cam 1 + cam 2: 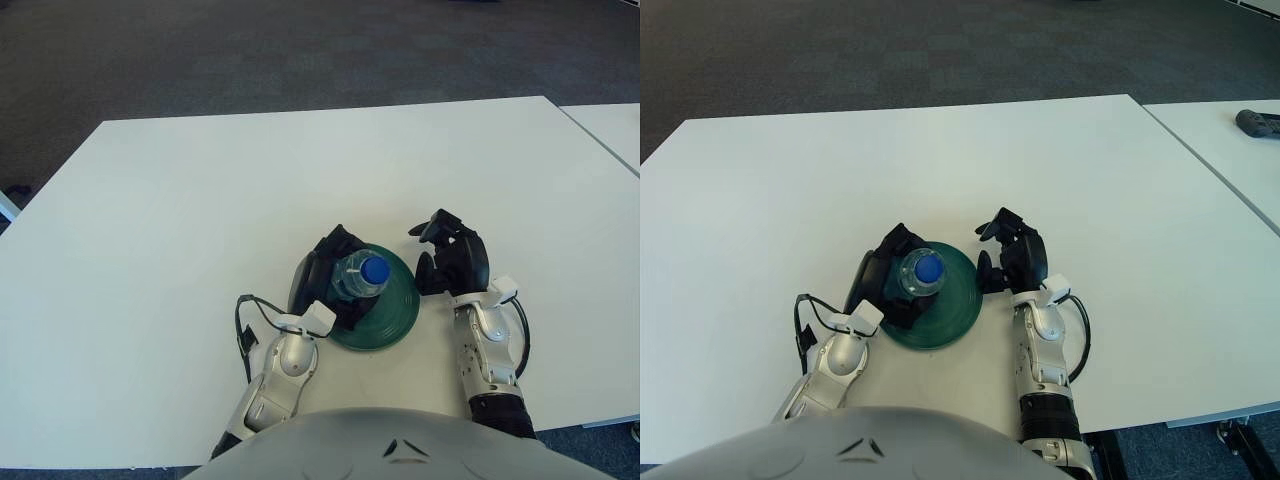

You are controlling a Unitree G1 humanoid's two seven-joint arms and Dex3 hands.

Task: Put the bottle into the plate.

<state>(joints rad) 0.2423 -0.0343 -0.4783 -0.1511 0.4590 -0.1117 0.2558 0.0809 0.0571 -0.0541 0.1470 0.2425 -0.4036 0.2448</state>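
Observation:
A clear bottle with a blue cap (pixel 362 274) is held tilted over the dark green plate (pixel 392 316) near the table's front edge. My left hand (pixel 322 277) is curled around the bottle from the left, over the plate's left side. My right hand (pixel 450 255) is just to the right of the plate, fingers curled and holding nothing. The lower part of the bottle is hidden by my left hand. The bottle also shows in the right eye view (pixel 921 273).
The white table (pixel 200 200) stretches wide to the left and back. A second white table (pixel 1230 150) stands to the right across a narrow gap, with a dark object (pixel 1258 123) on it. Dark carpet lies beyond.

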